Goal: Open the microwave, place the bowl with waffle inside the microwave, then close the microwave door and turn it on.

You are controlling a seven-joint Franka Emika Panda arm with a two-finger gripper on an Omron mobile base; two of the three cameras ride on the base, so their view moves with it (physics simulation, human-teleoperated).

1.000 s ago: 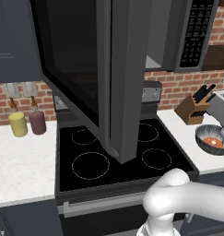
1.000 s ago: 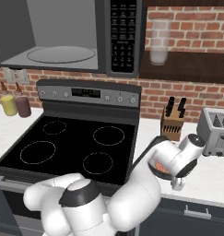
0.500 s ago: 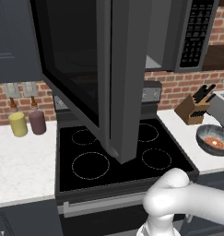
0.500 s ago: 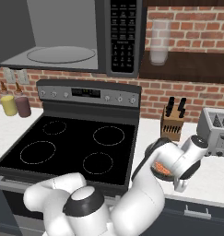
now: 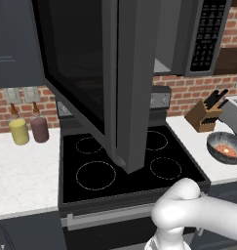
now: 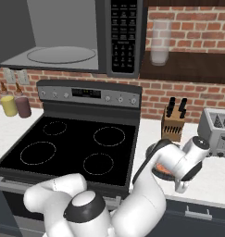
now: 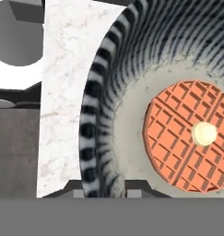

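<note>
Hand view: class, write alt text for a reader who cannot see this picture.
A close look down into the bowl, whose striped, ribbed wall curves around an orange gridded waffle with a yellow dab at its centre. The bowl rests on a white speckled counter, and the end effector straddles its near rim.

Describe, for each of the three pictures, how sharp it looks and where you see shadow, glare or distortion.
Left base view: crisp, the open microwave door looms large and stretched. Right base view: evenly lit, no glare, the microwave pale inside. Hand view: sharp close-up, the bowl rim curves steeply, the waffle evenly lit, faint shadow under its edge.
</note>
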